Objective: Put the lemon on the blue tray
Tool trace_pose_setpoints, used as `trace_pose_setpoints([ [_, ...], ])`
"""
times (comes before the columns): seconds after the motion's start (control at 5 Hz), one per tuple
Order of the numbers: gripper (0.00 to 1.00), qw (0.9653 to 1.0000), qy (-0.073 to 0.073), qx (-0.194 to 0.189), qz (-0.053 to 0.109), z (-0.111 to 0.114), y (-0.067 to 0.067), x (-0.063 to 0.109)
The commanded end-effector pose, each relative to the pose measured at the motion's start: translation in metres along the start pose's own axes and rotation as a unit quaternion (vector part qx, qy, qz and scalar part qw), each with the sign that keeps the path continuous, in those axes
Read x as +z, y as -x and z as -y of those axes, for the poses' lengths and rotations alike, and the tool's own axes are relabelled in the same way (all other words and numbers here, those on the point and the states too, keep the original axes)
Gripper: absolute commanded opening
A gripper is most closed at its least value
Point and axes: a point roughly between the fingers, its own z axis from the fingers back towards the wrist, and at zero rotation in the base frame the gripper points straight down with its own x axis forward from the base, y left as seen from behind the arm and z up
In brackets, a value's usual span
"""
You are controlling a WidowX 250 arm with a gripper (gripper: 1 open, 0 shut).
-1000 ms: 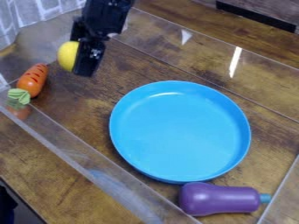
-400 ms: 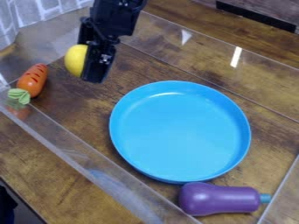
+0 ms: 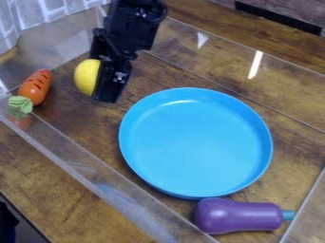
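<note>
Gripper (image 3: pixel 99 78) jaws spread wide, clamped on the lemon (image 3: pixel 86 75), carrying it above the table (image 3: pixel 216 47). Lemon's long axis near vertical. Blue tray (image 3: pixel 197 142) at 4 o'clock from it; carrot (image 3: pixel 32 91) at 9.

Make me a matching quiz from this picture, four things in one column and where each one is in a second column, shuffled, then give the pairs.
Things:
1. lemon
2. blue tray
3. carrot
4. eggplant

Places:
A. bottom edge, right of middle
B. far left, on the table
C. in the gripper, off the tray
D. centre of the table, nothing on it

Pairs: 1-C, 2-D, 3-B, 4-A
</note>
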Motion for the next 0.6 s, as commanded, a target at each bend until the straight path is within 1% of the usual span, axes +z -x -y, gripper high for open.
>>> trace_pose_setpoints([
  [0.0,0.0,0.9994,-0.021,0.001,0.029,0.0036,-0.0012,0.0145],
  [0.4,0.0,0.9994,-0.02,0.0,0.03,0.0114,-0.0073,0.0081],
])
